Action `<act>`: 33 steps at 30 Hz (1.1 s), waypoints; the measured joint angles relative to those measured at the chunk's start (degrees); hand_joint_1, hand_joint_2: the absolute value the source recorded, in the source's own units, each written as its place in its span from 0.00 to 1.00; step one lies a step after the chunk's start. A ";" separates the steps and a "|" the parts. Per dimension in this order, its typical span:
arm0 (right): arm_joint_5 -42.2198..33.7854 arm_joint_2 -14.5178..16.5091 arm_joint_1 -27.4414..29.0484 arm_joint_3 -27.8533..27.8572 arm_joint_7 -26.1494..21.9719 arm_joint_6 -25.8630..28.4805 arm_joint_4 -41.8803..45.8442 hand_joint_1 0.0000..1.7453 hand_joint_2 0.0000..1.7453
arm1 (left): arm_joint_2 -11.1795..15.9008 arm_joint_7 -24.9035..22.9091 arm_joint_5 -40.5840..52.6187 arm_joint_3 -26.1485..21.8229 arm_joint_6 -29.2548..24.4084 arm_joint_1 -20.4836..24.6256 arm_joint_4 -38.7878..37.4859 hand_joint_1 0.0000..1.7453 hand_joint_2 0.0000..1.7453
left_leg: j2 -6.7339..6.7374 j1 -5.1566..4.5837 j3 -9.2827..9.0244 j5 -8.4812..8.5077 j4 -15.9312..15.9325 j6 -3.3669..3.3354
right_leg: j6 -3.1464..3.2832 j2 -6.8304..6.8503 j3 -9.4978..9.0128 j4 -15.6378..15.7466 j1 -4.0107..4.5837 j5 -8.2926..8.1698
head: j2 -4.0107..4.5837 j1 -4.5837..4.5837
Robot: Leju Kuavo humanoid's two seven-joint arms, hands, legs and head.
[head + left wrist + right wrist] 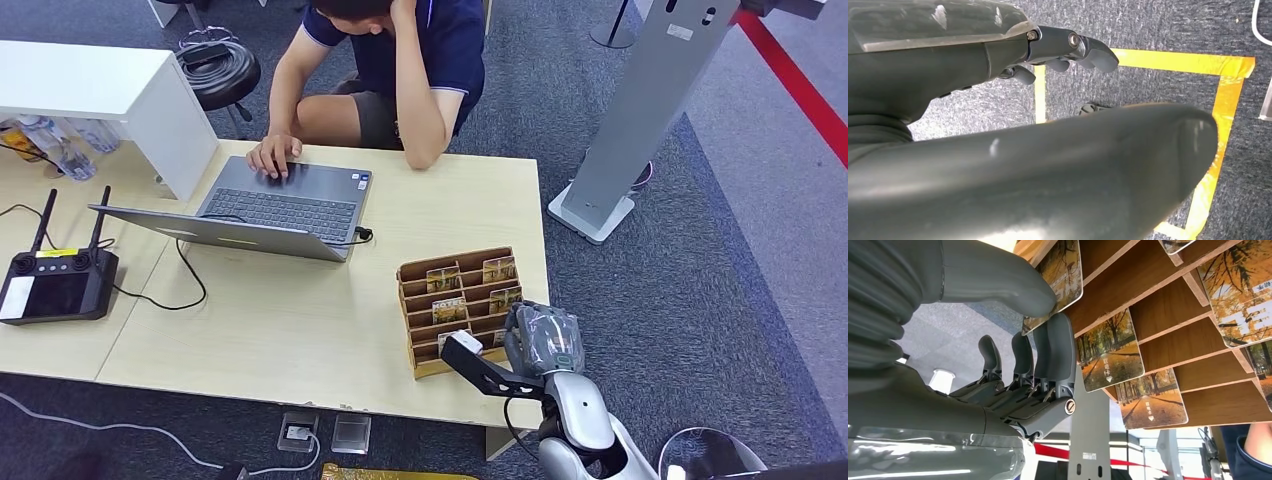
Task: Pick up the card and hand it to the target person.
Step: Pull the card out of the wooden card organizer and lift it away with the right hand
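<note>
Card in the rack's front corner, between your right hand's thumb and fingers

Your card (1060, 280) stands on edge in the near right slot of the wooden card rack (418, 352), leaning back with the tiers, its long axis running up out of the slot; its autumn-tree face shows in the right wrist view. Your right hand (541, 338) sits at that corner, thumb on one side of the card and fingers (1055, 347) on the other, so it looks pinched, though you cannot see firm contact. More cards fill the slots further back. The rack rests on the light table (300, 340), the person (400, 60) at the laptop (280, 205) sits across it. Your left hand (1068, 47) hangs over taped floor, fingers loosely curled, holding nothing
</note>
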State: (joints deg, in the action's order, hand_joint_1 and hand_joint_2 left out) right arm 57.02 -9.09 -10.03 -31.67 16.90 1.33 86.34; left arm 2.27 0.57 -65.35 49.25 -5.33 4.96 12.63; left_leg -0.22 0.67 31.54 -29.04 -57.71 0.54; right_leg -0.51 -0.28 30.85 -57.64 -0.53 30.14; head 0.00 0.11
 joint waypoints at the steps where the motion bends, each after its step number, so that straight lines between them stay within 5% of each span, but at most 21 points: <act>1: -0.05 0.00 0.00 0.00 0.07 0.03 -0.07 0.67 1.00 | 0.00 0.00 0.04 0.05 0.02 0.00 0.00 0.00 0.00 | 0.00 0.00 -0.01 0.00 0.00 0.00 | 0.00 0.00 0.00 0.00 0.00 0.00 | 0.00 0.00; 20: -0.44 -0.01 0.55 -0.10 0.63 0.33 -1.35 0.65 1.00 | 0.00 0.00 0.48 1.21 0.09 0.02 0.00 0.00 0.00 | 0.01 0.00 -0.02 0.00 0.00 0.00 | 0.00 -0.01 -0.01 0.00 0.00 0.00 | 0.00 0.02; 33: -1.15 0.02 0.32 -0.12 -0.04 0.37 -2.04 0.98 1.00 | 0.00 -0.15 0.18 1.25 -0.28 0.02 0.00 0.00 0.00 | 0.01 0.00 -0.03 0.00 0.00 0.00 | 0.00 -0.01 -0.03 0.00 0.00 0.00 | 0.00 -0.02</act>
State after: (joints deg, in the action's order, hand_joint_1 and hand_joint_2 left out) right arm 55.87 -9.07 -9.71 -31.79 16.85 1.70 84.30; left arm 2.27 0.42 -65.17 50.50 -5.62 4.98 12.63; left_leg -0.21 0.67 31.50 -29.04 -57.72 0.54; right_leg -0.50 -0.28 30.82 -57.64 -0.53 30.14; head 0.00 0.09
